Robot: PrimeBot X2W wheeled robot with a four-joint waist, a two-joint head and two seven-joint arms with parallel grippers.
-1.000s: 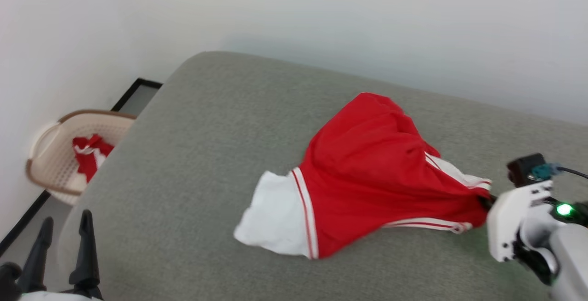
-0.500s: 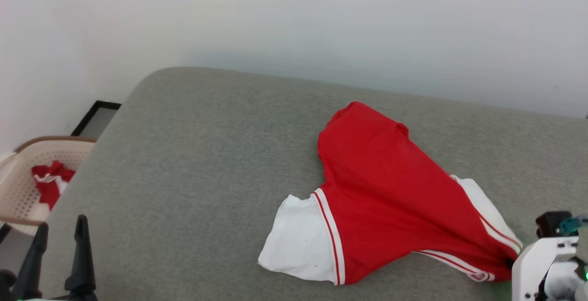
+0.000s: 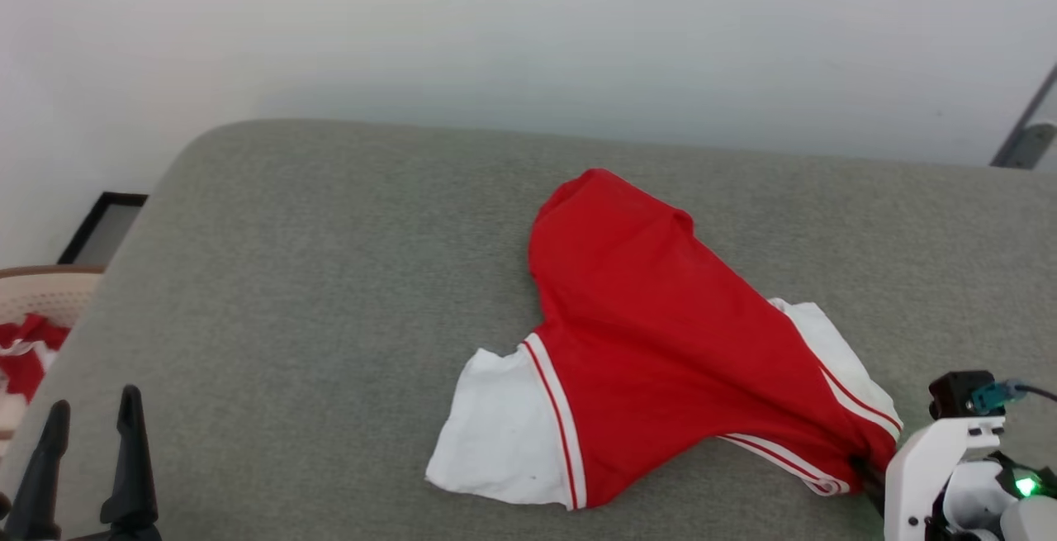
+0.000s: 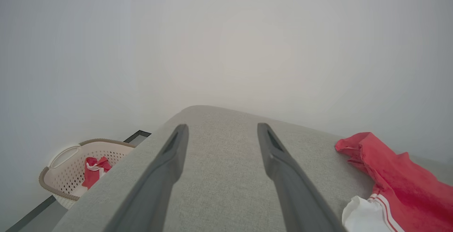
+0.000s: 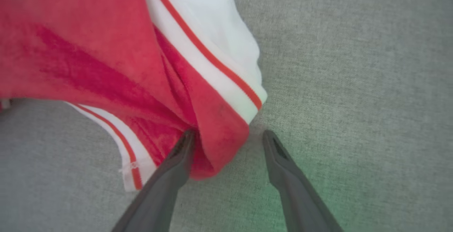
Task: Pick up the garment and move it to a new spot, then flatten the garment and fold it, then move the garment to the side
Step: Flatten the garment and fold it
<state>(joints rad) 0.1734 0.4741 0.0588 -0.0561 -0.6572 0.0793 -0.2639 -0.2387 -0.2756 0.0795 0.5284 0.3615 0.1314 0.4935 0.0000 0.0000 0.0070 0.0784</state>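
A plain pale wall (image 3: 528, 29), smooth and unmarked, closes the far side of the room, and a dark-framed panel (image 3: 99, 227) lies low at its foot on the left. Below it spreads a broad grey upholstered surface (image 3: 314, 277), finely woven with a slightly flecked nap, its far left corner rounded off. The garment (image 3: 652, 334) lies on the right half of this surface, bunched rather than flat, with a plain red face up. In the head view its long axis runs on a diagonal. A rounded red end points away toward the wall, and the body narrows toward the near right corner, where the cloth gathers into folds edged with red-and-white striped trim. One white short sleeve fans out toward the near left, loose and lightly creased, set off by a double red-and-white stripe. The other white sleeve lies along the right edge of the red body. The red fabric looks soft and matte, with shallow wrinkles. Off the surface's left edge, a beige perforated basket (image 4: 67, 182) with a brown rim and a loop handle stands on the floor, holding a crumpled red-and-white cloth (image 4: 93, 171). The left gripper (image 4: 222, 127) hovers over bare upholstery at the near left, well apart from the garment, its two long dark fingers spread wide with nothing between them. The right gripper (image 5: 229, 133) sits at the garment's near right corner, fingers parted. A red fold lies loose between them, touching one finger and clear of the other.
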